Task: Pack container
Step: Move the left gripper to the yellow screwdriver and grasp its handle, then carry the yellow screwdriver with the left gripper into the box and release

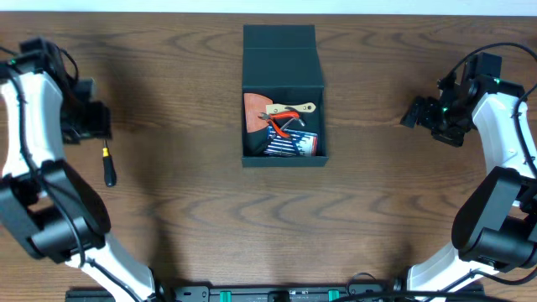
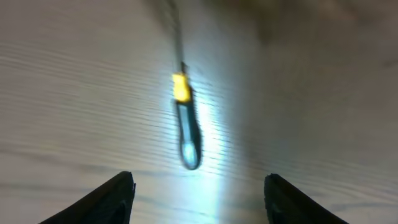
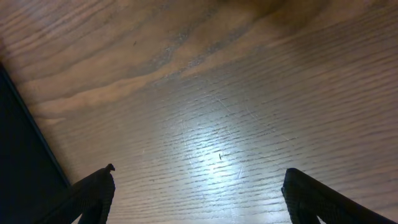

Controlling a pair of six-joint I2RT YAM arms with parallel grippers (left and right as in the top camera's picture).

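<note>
The dark teal-green container [image 1: 283,59] stands open at the table's middle back, its flap lid folded away. Inside lie red-handled pliers [image 1: 285,124], a brown piece and a blue pack. A small screwdriver with a black handle and yellow collar [image 1: 107,166] lies on the table at the left; it also shows blurred in the left wrist view [image 2: 186,127]. My left gripper [image 2: 198,186] is open and empty, just above and behind the screwdriver. My right gripper [image 3: 198,186] is open and empty over bare wood at the far right.
The table is dark brown wood [image 1: 377,210]. The container's dark wall shows at the left edge of the right wrist view [image 3: 22,155]. A pale strip runs along the table's back edge.
</note>
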